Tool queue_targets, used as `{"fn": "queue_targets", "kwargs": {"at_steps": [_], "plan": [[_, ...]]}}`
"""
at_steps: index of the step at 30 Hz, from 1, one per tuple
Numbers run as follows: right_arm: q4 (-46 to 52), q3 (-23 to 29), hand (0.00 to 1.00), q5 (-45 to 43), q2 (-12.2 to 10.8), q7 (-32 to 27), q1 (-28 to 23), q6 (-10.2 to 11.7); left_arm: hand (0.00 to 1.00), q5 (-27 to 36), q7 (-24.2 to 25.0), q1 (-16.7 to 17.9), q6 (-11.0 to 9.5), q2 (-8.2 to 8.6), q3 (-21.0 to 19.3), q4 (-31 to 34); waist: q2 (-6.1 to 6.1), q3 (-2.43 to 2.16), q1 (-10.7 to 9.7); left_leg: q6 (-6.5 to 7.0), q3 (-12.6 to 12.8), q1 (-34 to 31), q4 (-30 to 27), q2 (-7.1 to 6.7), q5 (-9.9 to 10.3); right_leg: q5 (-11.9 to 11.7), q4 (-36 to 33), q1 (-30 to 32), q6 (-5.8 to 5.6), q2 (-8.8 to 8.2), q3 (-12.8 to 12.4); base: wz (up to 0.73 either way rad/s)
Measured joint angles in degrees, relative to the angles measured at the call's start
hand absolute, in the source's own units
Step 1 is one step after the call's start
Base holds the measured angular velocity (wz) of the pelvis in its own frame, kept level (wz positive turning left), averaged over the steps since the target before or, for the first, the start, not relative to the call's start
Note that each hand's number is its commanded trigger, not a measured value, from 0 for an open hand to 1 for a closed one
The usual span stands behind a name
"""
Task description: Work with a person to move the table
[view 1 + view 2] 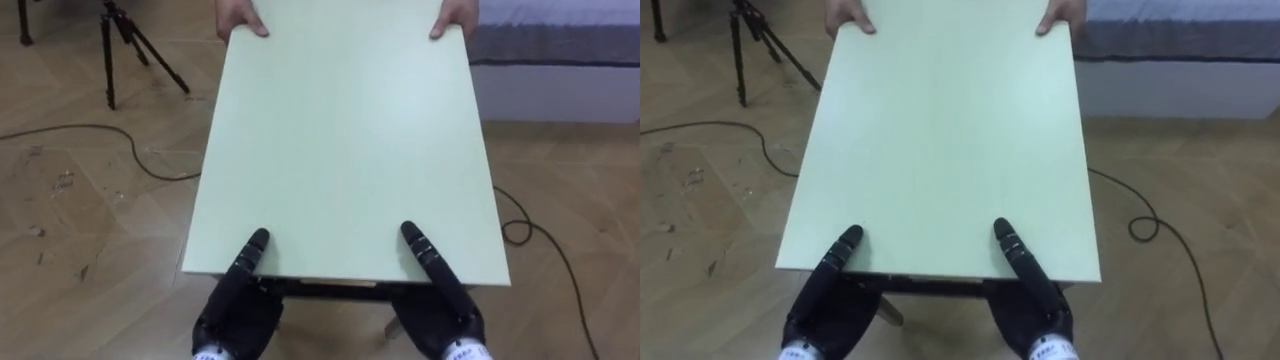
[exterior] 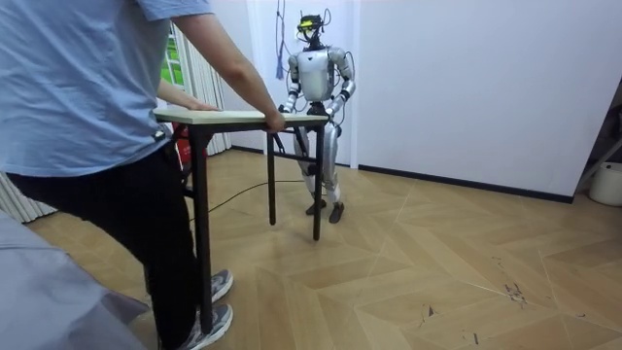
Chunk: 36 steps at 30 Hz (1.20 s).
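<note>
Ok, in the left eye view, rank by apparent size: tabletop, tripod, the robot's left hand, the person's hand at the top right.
1. Tabletop, by far the largest.
2. Left hand and tripod look comparable; the hand is nearer the camera, so unranked.
3. Person's hand, smallest, cut by the top edge.

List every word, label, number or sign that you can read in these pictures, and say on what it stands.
None can be read.
The table top is plain, with no label or number.
The tripod and the person's shirt bear no legible print.
</note>
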<state>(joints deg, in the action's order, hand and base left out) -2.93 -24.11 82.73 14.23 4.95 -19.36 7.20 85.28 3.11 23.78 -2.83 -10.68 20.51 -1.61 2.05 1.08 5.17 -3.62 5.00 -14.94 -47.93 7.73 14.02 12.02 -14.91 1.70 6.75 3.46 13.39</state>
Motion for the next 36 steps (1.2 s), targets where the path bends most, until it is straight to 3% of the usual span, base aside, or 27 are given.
{"fn": "queue_targets", "kwargs": {"at_steps": [1,2,4,5,6,7,8,10,13,14,16,17,19,20,21,22,25,26,27,28,29,30,31,33,34,35,36], "plan": [[0.0,0.0,1.0,-0.3,0.4,0.0,-0.2,-0.4,1.0,0.7,0.6,0.9,0.1,-0.59,0.2,0.0,1.03,-0.21,-0.9,-0.59,-0.9,0.5,-7.2,1.29,-0.6,0.1,-0.1,0.0,0.33,0.67,1.5,-0.16],[0.0,0.0,1.0,-0.3,0.7,0.0,-0.2,-0.5,1.0,0.8,0.6,1.0,0.2,-0.82,0.4,0.0,1.29,-0.24,-1.6,-0.89,-1.3,0.9,-9.8,1.88,-1.0,0.2,-0.4,0.0,0.53,0.85,2.1,0.4],[0.0,0.2,1.0,-0.5,1.0,1.0,-0.3,-0.6,1.0,0.8,0.6,0.9,0.2,-0.83,0.4,0.1,1.8,-0.03,-4.0,-0.6,-2.6,4.7,-8.9,3.69,-5.8,1.0,-4.0,2.8,0.75,1.1,4.1,0.52],[0.0,0.3,1.0,-0.5,0.9,1.1,-0.2,-0.6,1.0,0.8,0.7,0.7,0.2,-0.82,0.4,0.0,1.91,0.11,-4.2,-1.46,-2.5,6.0,-6.6,3.86,-4.4,1.1,-5.1,3.6,0.69,1.16,4.0,0.28],[-0.2,0.2,1.0,-0.1,0.8,1.1,-0.2,-0.6,1.0,0.8,0.6,0.7,0.3,-0.83,0.4,0.0,1.45,0.47,-4.7,-1.21,-2.1,7.7,-3.3,3.35,-2.3,1.1,-6.2,4.3,0.65,0.64,3.6,0.2],[-0.2,0.1,1.0,0.0,1.0,1.1,-0.5,-0.8,1.0,0.8,0.5,0.8,0.5,-1.04,0.5,0.0,0.91,0.65,-5.0,-1.62,-2.0,8.7,-0.9,2.38,-2.0,0.8,-6.5,4.5,0.47,-0.26,3.5,0.23],[-0.2,0.2,1.0,0.0,1.0,1.1,-0.6,-0.8,1.0,0.7,0.4,0.8,0.5,-0.91,0.5,0.0,0.89,0.61,-5.2,-2.05,-2.1,8.9,0.6,1.78,-1.5,0.4,-6.5,5.0,0.55,-0.44,3.3,0.23],[-0.2,0.5,1.0,0.2,0.9,1.6,0.0,-0.5,1.0,0.4,0.5,-0.2,0.5,-0.91,0.5,0.0,1.62,0.5,-5.8,-3.15,-2.8,10.0,8.3,1.52,3.2,-1.7,-6.2,8.6,0.81,-0.45,2.9,0.16],[-1.7,1.1,1.0,0.8,0.6,2.0,3.8,-0.4,1.0,1.0,0.5,-4.8,0.5,-1.54,0.4,-1.6,2.54,0.86,-5.6,-2.21,-2.3,11.1,18.7,1.62,9.1,-3.0,-9.9,15.5,1.55,-0.91,4.3,0.01],[-2.5,1.5,1.0,0.8,0.4,2.1,4.8,-0.5,1.0,1.4,0.5,-6.1,0.4,-1.52,0.5,-2.5,2.61,0.91,-5.7,-2.16,-1.9,11.1,20.2,1.59,9.9,-3.4,-10.1,16.5,1.6,-1.11,4.6,0.05],[-6.5,3.7,1.0,0.4,-1.0,2.3,7.8,-2.1,1.0,1.9,-0.4,-10.3,-0.4,-0.88,1.3,-6.0,2.25,0.88,-5.7,-0.89,-1.5,9.6,19.1,0.83,11.3,-6.0,-10.0,18.6,1.77,-2.37,5.9,-0.04],[-6.9,4.1,1.0,0.0,-1.3,2.3,8.1,-2.5,1.0,2.1,-0.5,-10.5,-0.7,-0.67,1.5,-6.2,2.28,0.89,-5.9,-0.43,-1.4,8.8,17.9,0.65,11.6,-6.6,-9.7,18.8,1.88,-2.74,6.3,-0.32],[-7.3,4.9,1.0,-0.1,-1.3,1.4,8.8,-4.5,1.0,3.0,-0.5,-9.7,-1.3,0.33,1.7,-6.9,2.8,0.77,-5.7,0.87,0.5,6.4,12.9,0.02,12.3,-9.0,-7.9,18.7,2.33,-4.8,10.2,-0.51],[-7.5,4.9,1.0,-0.1,-1.1,1.3,8.7,-4.8,1.0,3.2,-0.5,-9.4,-1.3,0.41,1.8,-7.2,2.95,0.83,-5.8,1.76,1.1,5.9,12.8,-0.06,12.2,-9.1,-7.6,18.4,1.39,-5.27,10.6,-0.16],[-7.7,4.9,1.0,-0.3,-1.0,1.1,7.7,-5.3,1.0,3.3,-0.4,-8.7,-1.3,0.41,2.2,-8.1,2.57,0.59,-6.5,3.11,1.1,5.7,13.5,-1.3,11.4,-9.6,-7.6,18.1,-0.64,-7.1,11.1,0.3],[-7.5,4.9,1.0,-1.3,-1.0,1.2,5.9,-5.4,1.0,3.2,-0.5,-8.0,-1.2,0.37,2.6,-8.4,1.87,0.17,-7.4,3.93,0.8,5.8,14.6,-2.7,10.5,-10.0,-7.5,17.9,-3.76,-8.56,10.9,0.49],[-7.5,5.4,1.0,-1.6,-0.8,2.3,2.9,-4.8,1.0,3.3,-0.6,-7.2,-1.2,-0.04,4.4,-9.2,1.08,-0.05,-10.3,5.21,2.1,5.3,16.6,-4.35,7.9,-12.9,-5.3,17.2,-9.67,-11.33,10.0,0.71],[-7.5,5.6,1.0,-1.6,-0.5,2.5,2.7,-4.8,1.0,3.3,-0.7,-7.2,-1.0,0.04,4.6,-9.2,1.07,-0.07,-10.5,5.82,2.5,5.0,17.0,-4.91,7.4,-13.7,-4.3,17.2,-10.83,-11.74,10.0,0.38],[-7.4,5.8,1.0,-1.6,-0.4,2.6,2.7,-4.9,1.0,3.3,-0.8,-7.2,-0.8,0.09,4.9,-9.2,0.94,-0.27,-10.5,6.98,2.8,4.5,18.8,-6.16,5.8,-16.0,-1.4,17.1,-13.16,-12.43,10.0,0.11],[-7.2,5.8,1.0,-1.6,-0.3,2.6,2.7,-4.9,1.0,3.5,-0.8,-7.3,-0.8,0.1,4.9,-9.0,0.47,-0.27,-10.5,8.01,2.8,4.2,20.8,-7.31,3.3,-18.6,0.7,16.8,-13.16,-13.02,9.8,0.14],[-7.1,5.9,1.0,-1.5,-0.4,2.6,2.7,-4.9,1.0,3.4,-0.8,-7.4,-0.7,0.1,4.9,-9.1,0.2,-0.11,-11.0,8.16,3.3,4.1,21.0,-7.44,2.2,-19.2,-0.2,17.0,-12.48,-13.55,9.0,0.57],[-7.1,6.4,1.0,-1.2,-0.5,2.4,1.7,-5.2,1.0,2.9,-1.1,-7.6,-0.2,0.28,4.9,-9.6,-0.4,-0.21,-12.3,8.56,4.9,4.1,20.7,-6.94,1.3,-15.9,-8.7,18.4,-8.71,-14.88,4.8,1.1],[-6.9,6.9,1.0,-0.3,-0.6,2.7,-0.3,-4.6,1.0,1.5,-1.9,-8.2,0.7,0.39,5.2,-9.8,-0.77,-0.18,-12.8,8.18,8.1,4.5,20.5,-5.12,1.0,-8.7,-20.6,18.7,-7.38,-16.41,1.7,1.17],[-6.6,6.7,1.0,1.2,-0.5,3.8,-1.8,-4.0,1.0,0.1,-2.0,-8.3,1.0,0.18,5.2,-9.4,-2.03,-0.32,-12.1,7.07,13.9,5.7,21.8,-3.27,0.5,-0.9,-31.9,16.6,-8.78,-17.3,-2.5,0.58],[-5.9,5.9,1.0,2.0,-0.7,3.9,-1.6,-3.6,1.0,0.0,-1.9,-8.3,1.1,-0.52,5.0,-8.3,-3.31,-0.04,-11.0,6.41,16.6,6.1,21.2,-3.81,0.0,1.7,-30.6,15.8,-10.12,-17.29,-5.3,-0.06],[-5.8,5.4,1.0,2.3,-0.3,3.9,-1.1,-3.4,1.0,0.1,-1.8,-8.2,1.1,-0.52,4.8,-8.0,-3.53,0.14,-10.7,6.58,16.2,5.4,20.5,-4.78,0.1,2.3,-29.1,16.2,-11.18,-16.48,-5.5,-0.81],[-5.4,4.8,1.0,2.4,1.6,3.6,-0.3,-3.7,1.0,0.1,-1.4,-6.7,1.1,0.29,4.4,-7.6,-0.91,-1.72,-8.8,8.86,12.6,2.8,20.6,-7.32,0.9,2.9,-21.9,15.7,-15.1,-13.36,-6.6,-1.53]]}}
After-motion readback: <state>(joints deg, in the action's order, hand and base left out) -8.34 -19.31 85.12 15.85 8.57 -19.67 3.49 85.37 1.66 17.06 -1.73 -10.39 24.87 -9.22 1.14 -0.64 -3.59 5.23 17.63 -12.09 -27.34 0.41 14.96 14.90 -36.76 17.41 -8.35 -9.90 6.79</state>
